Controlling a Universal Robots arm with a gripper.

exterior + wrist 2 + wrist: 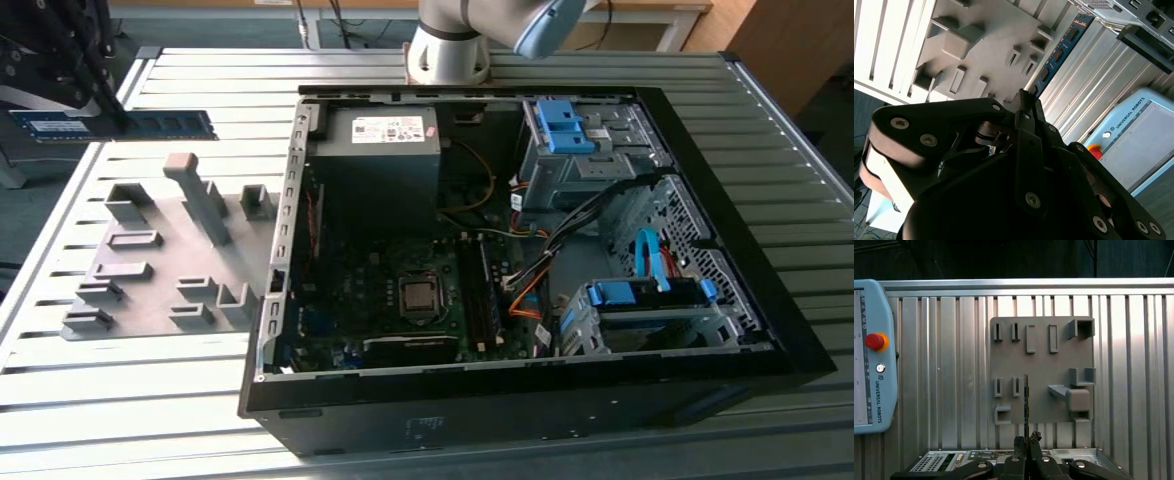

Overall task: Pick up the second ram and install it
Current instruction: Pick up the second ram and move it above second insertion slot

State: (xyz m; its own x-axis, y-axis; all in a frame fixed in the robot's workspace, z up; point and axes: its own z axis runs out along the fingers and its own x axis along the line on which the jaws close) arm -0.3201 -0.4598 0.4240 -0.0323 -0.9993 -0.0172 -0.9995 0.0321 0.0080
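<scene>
The slim blue-green circuit-board strip, the second ram, hangs clear above the grey plastic fixture plate; the black gripper is clamped on one end; it looks light, rigid and fragile, best held by its bare edges.

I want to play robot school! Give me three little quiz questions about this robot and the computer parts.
1. True or false: the gripper is shut on the second ram.
2. Where is the second ram? A) plugged into the board inside the computer case; B) held in the air above the slatted table; C) lying on the grey fixture plate.
3. Fill in: in the exterior view, the grey fixture plate lies on the table to the exterior view's ____ of the computer case.

Key: 1 true; 2 B; 3 left.
</scene>
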